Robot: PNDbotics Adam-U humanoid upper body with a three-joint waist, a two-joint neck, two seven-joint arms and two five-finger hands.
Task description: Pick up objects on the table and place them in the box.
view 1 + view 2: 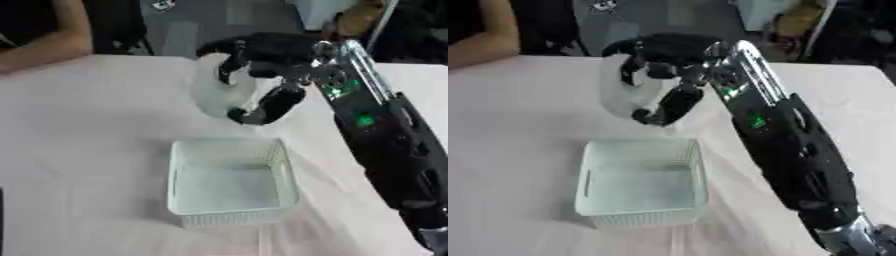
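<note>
My right hand (262, 65) reaches in from the right and is curled round a white, rounded object (214, 87), holding it just beyond the far edge of the box. Its thumb (271, 105) points down along the object's right side. The white perforated box (179, 165) stands in the middle of the table, and nothing shows inside it. My left hand shows in neither view.
The table wears a white cloth (79, 150). A person's arm (44, 45) rests at the far left edge. A chair and a yellowish thing (359, 20) stand beyond the far edge.
</note>
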